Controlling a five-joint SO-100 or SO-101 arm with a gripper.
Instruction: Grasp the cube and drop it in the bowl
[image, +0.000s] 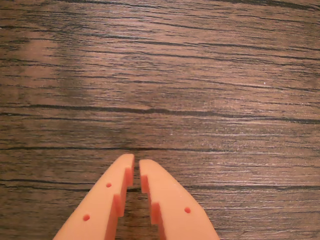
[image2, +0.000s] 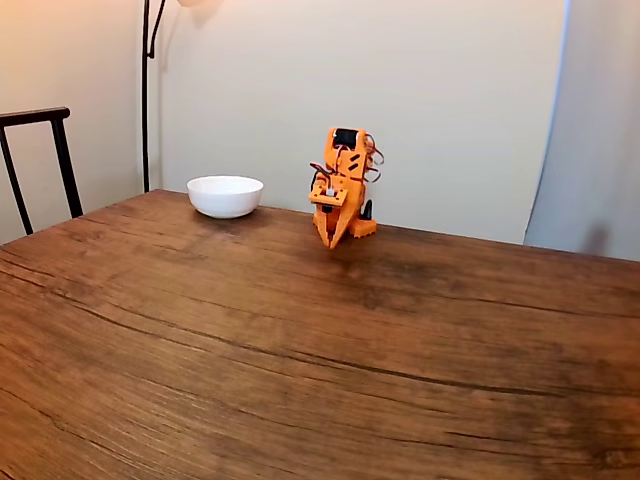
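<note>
- Two orange fingers (image: 122, 195) of the claw (image: 136, 162) enter the wrist view from the bottom edge, their tips almost together with only a thin gap between them and nothing pinched.
- Under and beyond the tips lies bare dark wood grain of the desk (image: 200, 90), with a paler patch at the upper left.
- In the fixed view, the orange arm (image2: 343, 170) sits folded at the far side of the desk (image2: 300, 360), its claw (image2: 331, 240) pointing down with the tip close to the wood; the fingers look pressed nearly together there too.
- The white bowl (image2: 225, 195) stands on the desk to the left of the arm in this view, near it but apart.
- A dark chair back (image2: 40, 150) shows at the left edge, and a thin black lamp pole (image2: 146, 100) rises behind the bowl against the pale wall.
- I cannot tell where the cube is from either view.
</note>
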